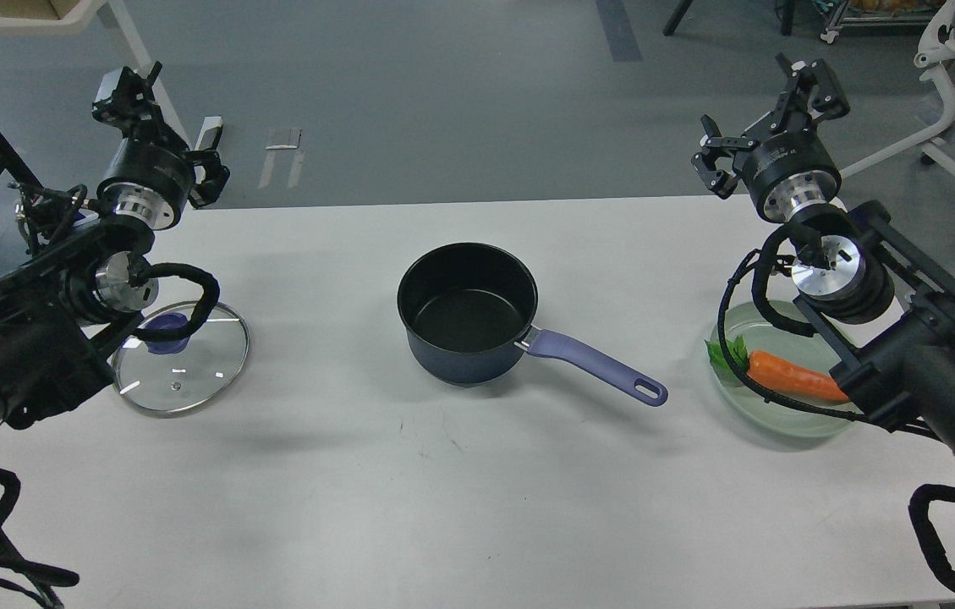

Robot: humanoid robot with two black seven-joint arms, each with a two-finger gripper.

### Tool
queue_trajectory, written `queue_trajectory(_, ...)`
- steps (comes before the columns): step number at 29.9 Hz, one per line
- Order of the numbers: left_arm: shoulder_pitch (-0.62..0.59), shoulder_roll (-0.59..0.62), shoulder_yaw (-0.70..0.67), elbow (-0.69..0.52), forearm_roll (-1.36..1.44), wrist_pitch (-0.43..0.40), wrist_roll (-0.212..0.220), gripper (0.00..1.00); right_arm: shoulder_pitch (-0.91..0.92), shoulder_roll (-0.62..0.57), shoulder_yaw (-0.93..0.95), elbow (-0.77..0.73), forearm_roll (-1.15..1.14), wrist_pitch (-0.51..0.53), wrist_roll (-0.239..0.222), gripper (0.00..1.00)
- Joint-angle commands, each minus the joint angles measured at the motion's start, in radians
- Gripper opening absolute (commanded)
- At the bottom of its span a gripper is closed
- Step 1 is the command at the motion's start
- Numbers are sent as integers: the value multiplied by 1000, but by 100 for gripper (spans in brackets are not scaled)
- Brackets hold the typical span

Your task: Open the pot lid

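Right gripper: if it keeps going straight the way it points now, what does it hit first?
Probably nothing on the table. The right gripper points up and away, past the table's far edge, toward open floor; depth beyond is unclear.

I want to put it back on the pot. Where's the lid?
The lid lies flat on the table, left of the open pot, partly under the left arm.

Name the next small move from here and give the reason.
Probably none beyond resting the arms: the lid already lies flat on the table, left of the open pot and apart from it. The left gripper and right gripper are raised, open and empty.
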Motion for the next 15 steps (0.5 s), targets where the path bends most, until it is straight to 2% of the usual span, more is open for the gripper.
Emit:
queue_trajectory(1,0,-2,-9,1,-6,-8,0,100,-21,19,38,-28,19,42,0,99)
queue_trajectory(15,39,-1,-11,-8,-31,-10,0,100,-23,19,36,-45,19,54,5,100)
